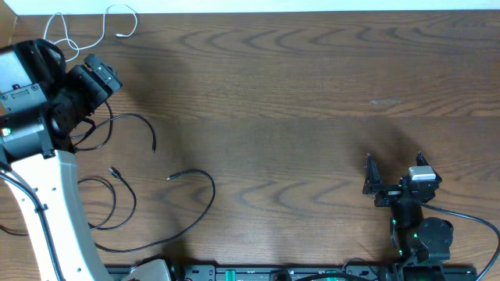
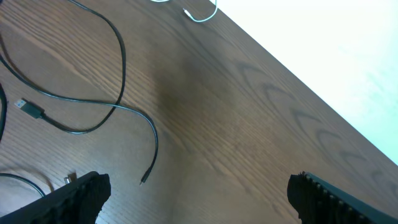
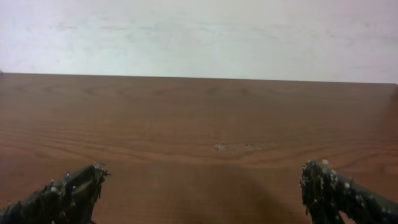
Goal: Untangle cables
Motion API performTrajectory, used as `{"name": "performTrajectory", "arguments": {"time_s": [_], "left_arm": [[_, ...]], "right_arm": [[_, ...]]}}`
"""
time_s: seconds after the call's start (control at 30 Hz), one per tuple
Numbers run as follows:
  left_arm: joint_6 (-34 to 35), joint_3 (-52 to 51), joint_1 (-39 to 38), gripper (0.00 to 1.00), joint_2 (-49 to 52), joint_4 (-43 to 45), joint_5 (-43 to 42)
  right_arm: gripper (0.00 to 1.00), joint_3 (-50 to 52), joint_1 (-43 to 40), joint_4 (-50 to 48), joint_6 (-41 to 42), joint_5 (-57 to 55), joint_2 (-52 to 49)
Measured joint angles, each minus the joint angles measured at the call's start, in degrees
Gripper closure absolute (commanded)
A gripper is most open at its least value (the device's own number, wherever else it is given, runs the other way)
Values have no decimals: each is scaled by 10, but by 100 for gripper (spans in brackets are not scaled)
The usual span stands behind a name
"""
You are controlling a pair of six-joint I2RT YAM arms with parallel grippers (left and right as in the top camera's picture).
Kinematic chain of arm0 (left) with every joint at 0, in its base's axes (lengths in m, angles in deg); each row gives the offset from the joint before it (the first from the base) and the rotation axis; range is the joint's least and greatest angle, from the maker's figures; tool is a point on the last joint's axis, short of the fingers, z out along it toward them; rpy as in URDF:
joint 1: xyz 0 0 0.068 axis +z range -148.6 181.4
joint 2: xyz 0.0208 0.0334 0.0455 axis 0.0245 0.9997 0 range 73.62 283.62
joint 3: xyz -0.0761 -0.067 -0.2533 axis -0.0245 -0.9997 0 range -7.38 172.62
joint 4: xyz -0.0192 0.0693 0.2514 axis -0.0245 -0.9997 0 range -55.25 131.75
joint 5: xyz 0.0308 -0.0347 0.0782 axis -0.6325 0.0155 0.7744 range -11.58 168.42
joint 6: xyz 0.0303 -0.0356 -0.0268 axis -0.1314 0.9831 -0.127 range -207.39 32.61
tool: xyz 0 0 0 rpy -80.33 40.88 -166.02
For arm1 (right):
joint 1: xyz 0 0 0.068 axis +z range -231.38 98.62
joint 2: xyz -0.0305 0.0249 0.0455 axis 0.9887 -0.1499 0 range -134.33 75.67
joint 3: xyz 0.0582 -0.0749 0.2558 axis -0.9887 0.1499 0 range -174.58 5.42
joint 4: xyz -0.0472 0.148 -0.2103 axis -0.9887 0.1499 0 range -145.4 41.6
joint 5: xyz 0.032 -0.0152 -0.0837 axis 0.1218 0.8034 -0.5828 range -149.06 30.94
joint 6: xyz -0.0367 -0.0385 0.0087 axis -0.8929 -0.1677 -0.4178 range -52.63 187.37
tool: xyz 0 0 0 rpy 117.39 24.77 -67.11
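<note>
From above, the left pincer stood spread wide, pinching nothing. The white cable lay looped just beyond it, and the black cables curled loosely beside and behind it on the surface. The right pincer, equally spread and empty, sat well apart from every cable. Through the left wrist, black cables lay ahead and left of the fingers. Through the right wrist, bare wood lay ahead.
</note>
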Motion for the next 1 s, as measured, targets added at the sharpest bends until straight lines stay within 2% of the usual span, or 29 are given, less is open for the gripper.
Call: {"name": "performTrajectory", "arguments": {"time_s": [0.23,0.47,1.0], "left_arm": [[0,0,0,4,0,-1,0],[5,0,-2,4,0,-59,-2],[-12,-14,-69,4,0,-109,-2]], "right_arm": [[1,0,0,0,0,0,0],[1,0,0,0,0,0,0],[1,0,0,0,0,0,0]]}}
